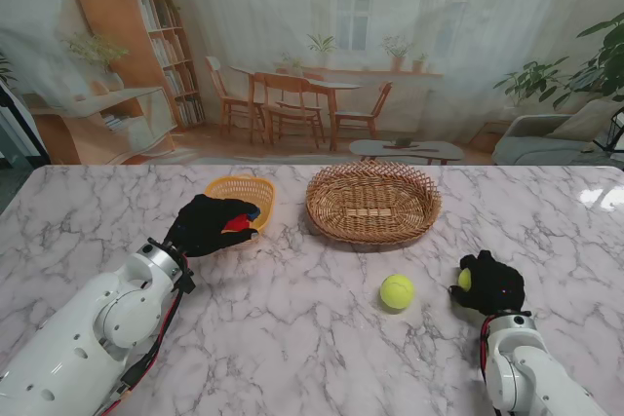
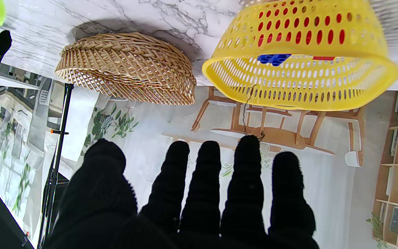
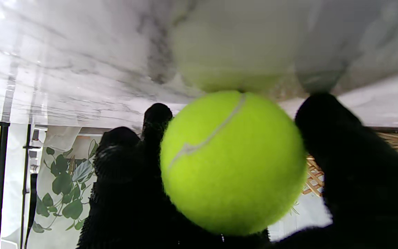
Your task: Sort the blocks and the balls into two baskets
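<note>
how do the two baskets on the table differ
The yellow basket is perforated plastic, while the wicker basket is woven from tan strands. The yellow basket is smaller and sits to the left; the wicker basket is wider and shallower. The yellow basket holds blue and red blocks; the wicker basket looks empty. Both stand upright and open on the marble table.

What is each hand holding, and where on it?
Right hand: yellow-green tennis ball, thumb and fingers on opposite sides. Left hand: nothing, fingers spread.
</note>
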Action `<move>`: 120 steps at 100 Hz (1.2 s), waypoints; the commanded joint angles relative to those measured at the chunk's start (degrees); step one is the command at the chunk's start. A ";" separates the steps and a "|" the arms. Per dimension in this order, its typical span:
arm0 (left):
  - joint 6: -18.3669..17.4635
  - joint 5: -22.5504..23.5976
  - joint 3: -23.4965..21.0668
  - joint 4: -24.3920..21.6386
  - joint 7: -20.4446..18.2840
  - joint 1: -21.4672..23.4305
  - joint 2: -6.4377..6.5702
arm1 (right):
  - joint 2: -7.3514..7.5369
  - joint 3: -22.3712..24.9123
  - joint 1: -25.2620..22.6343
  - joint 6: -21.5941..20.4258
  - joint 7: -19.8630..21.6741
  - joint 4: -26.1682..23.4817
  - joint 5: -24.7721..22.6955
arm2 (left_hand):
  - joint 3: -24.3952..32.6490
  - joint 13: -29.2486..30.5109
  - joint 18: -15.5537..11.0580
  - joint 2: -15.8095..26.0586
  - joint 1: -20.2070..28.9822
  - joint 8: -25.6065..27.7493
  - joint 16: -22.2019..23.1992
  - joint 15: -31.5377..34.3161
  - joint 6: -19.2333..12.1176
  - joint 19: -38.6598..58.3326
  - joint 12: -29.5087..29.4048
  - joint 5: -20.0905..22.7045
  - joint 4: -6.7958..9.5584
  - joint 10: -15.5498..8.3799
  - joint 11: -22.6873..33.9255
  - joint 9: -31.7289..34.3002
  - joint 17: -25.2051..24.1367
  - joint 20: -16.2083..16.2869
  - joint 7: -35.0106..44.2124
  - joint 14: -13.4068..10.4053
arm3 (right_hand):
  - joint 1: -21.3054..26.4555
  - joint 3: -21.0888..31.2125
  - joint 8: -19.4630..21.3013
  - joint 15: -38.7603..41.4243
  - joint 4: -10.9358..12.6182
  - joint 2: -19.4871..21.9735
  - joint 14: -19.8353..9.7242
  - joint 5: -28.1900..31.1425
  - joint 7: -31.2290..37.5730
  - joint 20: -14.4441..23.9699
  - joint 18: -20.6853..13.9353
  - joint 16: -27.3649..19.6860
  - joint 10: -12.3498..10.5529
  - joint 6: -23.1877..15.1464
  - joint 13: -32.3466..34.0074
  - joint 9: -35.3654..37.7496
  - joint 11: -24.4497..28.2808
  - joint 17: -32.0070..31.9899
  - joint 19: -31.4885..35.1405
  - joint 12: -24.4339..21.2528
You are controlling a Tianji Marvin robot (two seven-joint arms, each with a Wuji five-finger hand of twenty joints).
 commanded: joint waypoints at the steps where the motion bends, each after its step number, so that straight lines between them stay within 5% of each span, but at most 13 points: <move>1: 0.28 0.10 0.16 -0.10 -0.88 -0.01 0.02 | -0.37 -0.19 0.13 0.30 -0.75 0.38 0.32 | -0.66 -0.61 1.88 1.68 0.36 -0.68 -0.51 -0.33 0.16 -0.68 0.10 -0.78 -0.63 0.31 -0.88 -0.18 -0.96 0.67 -0.90 0.52 | 4.24 5.53 1.55 5.14 -0.62 -0.84 -1.65 1.83 2.19 -0.89 -2.96 1.38 -0.28 0.81 2.46 1.57 2.60 2.61 2.96 0.88; 22: 0.38 0.09 0.28 -0.08 -1.05 -0.10 0.04 | -0.53 1.36 -0.68 -0.51 -2.07 -1.45 -0.13 | -0.67 -0.60 1.88 1.67 0.32 -0.62 -0.55 -0.33 0.12 -0.79 0.08 -0.55 -0.63 0.28 -0.91 -0.18 -0.94 0.63 -0.79 0.52 | 10.52 4.50 -5.10 6.37 -6.44 0.51 -1.93 1.15 9.44 -1.59 -4.29 1.54 -0.54 -0.30 4.13 3.38 3.37 4.77 4.31 1.21; 75: 0.59 0.01 0.25 -0.12 -1.26 -0.09 0.05 | 0.16 6.57 -1.99 -4.62 2.11 -9.29 -3.72 | -0.68 -0.76 1.91 1.79 0.26 -0.51 -0.61 -0.37 0.03 -0.98 0.06 -0.11 -0.65 0.27 -1.00 -0.16 -1.03 0.65 -0.60 0.61 | 11.90 3.64 -6.86 5.95 -6.89 1.11 -1.53 0.84 11.21 -1.72 -3.59 1.42 -0.46 -0.34 3.85 3.42 3.07 4.35 3.85 1.18; 120: 0.51 -0.13 0.21 -0.06 -1.38 -0.11 0.06 | 0.62 1.59 5.39 -6.66 8.81 -9.23 -2.58 | -0.66 -0.79 1.93 1.78 0.29 -0.46 -0.62 -0.36 -0.01 -1.08 0.05 0.02 -0.65 0.29 -1.07 -0.20 -1.11 0.68 -0.56 0.65 | 11.24 2.89 -7.28 5.80 -6.74 1.68 -1.40 0.84 11.36 -1.65 -3.14 1.46 -0.46 -0.32 3.72 3.60 2.92 3.97 3.58 1.20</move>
